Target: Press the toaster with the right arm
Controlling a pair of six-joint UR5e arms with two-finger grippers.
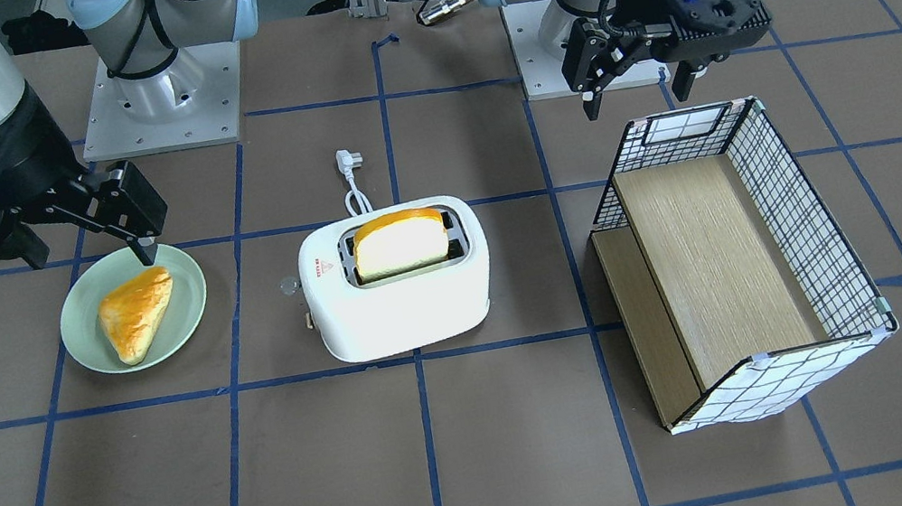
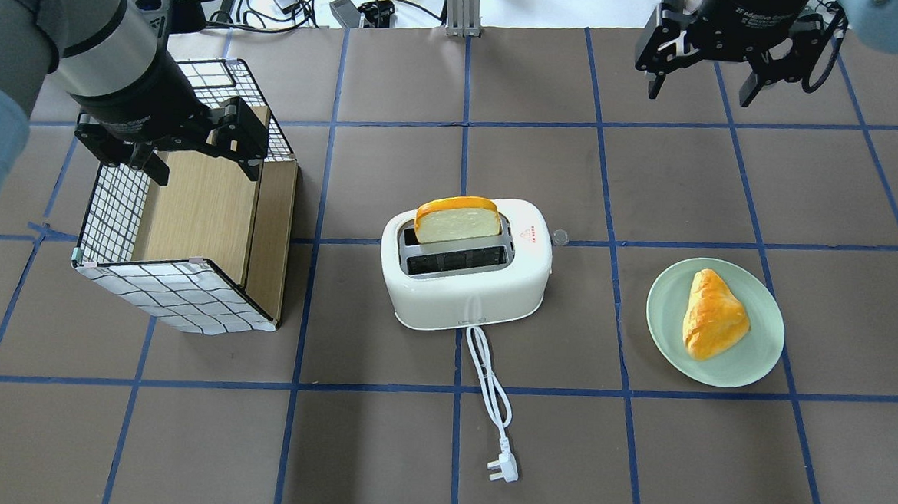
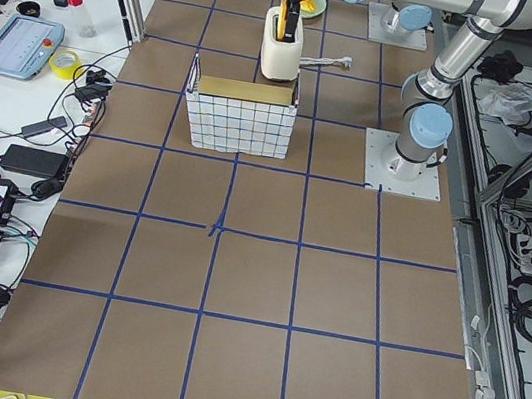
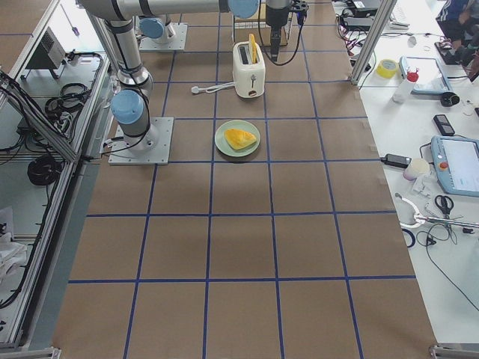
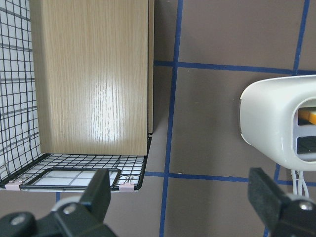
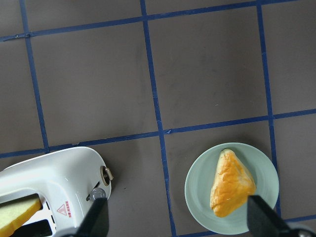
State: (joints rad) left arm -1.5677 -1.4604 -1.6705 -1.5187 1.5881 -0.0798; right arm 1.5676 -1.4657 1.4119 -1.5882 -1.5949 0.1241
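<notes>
One white toaster (image 2: 465,268) stands mid-desk with two arms raised over it, both end effectors spread and holding nothing.

Looking from the robot's side, at the left there is one checked wire basket (image 2: 178,291) lying tipped on its side. The left end effector (image 2: 206,172) hangs over it, fingers wide apart. Next is the toaster, about midway between the robot's edge and the operators' edge of the desk (image 2: 378,433). It has two slots, and one bread slice (image 2: 457,220) stands tall in the farther one. Its one cord (image 2: 488,385) trails towards the robot's edge and ends in a plug (image 2: 504,468). At the right, one pale green plate (image 2: 668,325) carries one golden pastry (image 2: 713,316). The right end effector (image 2: 699,94) hovers high, fingers parted, well clear of the toaster.
</notes>
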